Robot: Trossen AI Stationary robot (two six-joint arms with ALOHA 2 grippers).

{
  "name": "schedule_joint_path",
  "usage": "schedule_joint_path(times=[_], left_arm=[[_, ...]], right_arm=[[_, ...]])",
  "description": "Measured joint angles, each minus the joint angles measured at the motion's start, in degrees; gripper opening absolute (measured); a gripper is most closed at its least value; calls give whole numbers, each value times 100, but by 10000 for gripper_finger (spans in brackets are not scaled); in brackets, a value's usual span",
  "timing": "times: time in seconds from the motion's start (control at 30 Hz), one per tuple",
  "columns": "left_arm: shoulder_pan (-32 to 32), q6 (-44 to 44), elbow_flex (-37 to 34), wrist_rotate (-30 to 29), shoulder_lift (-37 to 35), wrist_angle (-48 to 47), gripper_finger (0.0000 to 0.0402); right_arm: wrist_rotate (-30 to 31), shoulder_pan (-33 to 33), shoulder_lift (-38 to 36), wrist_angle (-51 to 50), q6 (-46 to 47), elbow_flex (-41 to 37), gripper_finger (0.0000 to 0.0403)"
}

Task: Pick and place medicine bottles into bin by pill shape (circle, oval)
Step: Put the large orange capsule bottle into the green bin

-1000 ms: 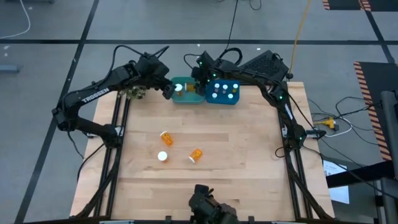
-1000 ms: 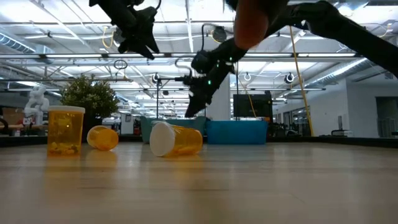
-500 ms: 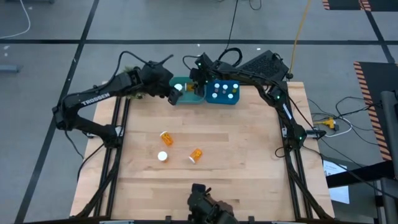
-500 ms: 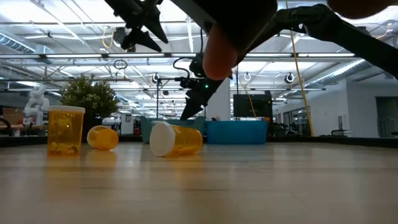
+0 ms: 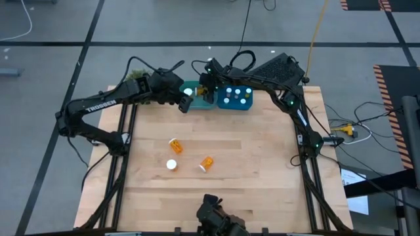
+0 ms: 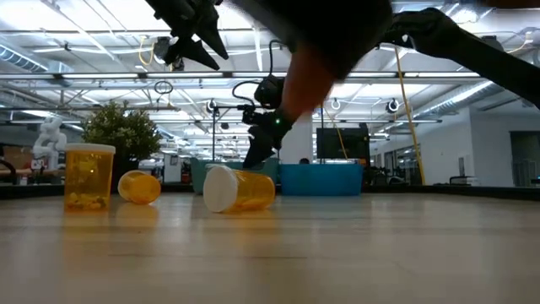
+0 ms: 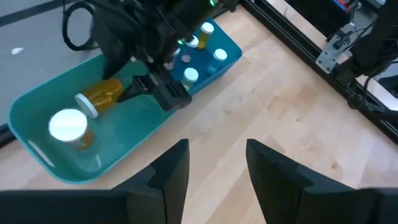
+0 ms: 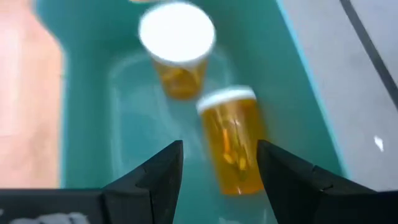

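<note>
**High view: both grippers empty at the far tubs**

High view, far left first: the left gripper hangs at the near-left corner of the teal tub, fingers parted, nothing between them. Inside that tub, the right wrist view shows an upright bottle, cap up, and just beside it a fallen bottle on its side, long axis running along the tub, white cap toward the upright one. Right gripper sits over the same tub, jaws wide, holding nothing. Next along, the blue tub touches the teal one, with white-capped bottles standing inside. Mid-table, three bottles wait: one lying, one upright, one lying with cap toward the near edge.
</note>
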Motion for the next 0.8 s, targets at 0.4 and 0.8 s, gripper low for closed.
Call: schedule_joint_path(times=[0.4,0.8], left_arm=[[555,680,4,176,282,52,161],[904,1042,1445,454,2363,-441,161]], right_arm=[[88,208,-1801,-1641,103,-17,196],[548,-257,-3566,-2196,586,-2,196]])
